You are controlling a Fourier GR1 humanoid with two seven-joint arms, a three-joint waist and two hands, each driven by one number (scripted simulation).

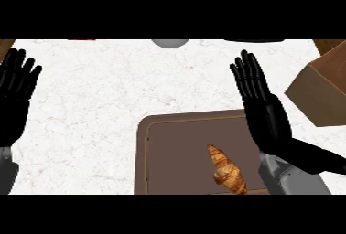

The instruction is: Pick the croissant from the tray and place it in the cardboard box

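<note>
The croissant [227,171] lies near the tray's [145,151] near edge, right of its middle, pointing away from the robot. Nothing has hold of it yet.

The right hand [263,114] is flat, fingers [249,75] straight and spread, holding nothing. Its palm covers the tray's right edge; the fingertips reach past the far edge, so the croissant sits back by the wrist, left of it, apart from the fingers. The likely trouble: the hand must pull back and turn over the pastry, and a sideways sweep could nudge it across the tray. The box [321,93] stands at the counter's right edge, its near wall a possible snag.

The left hand [17,91] rests open at the left edge.
</note>
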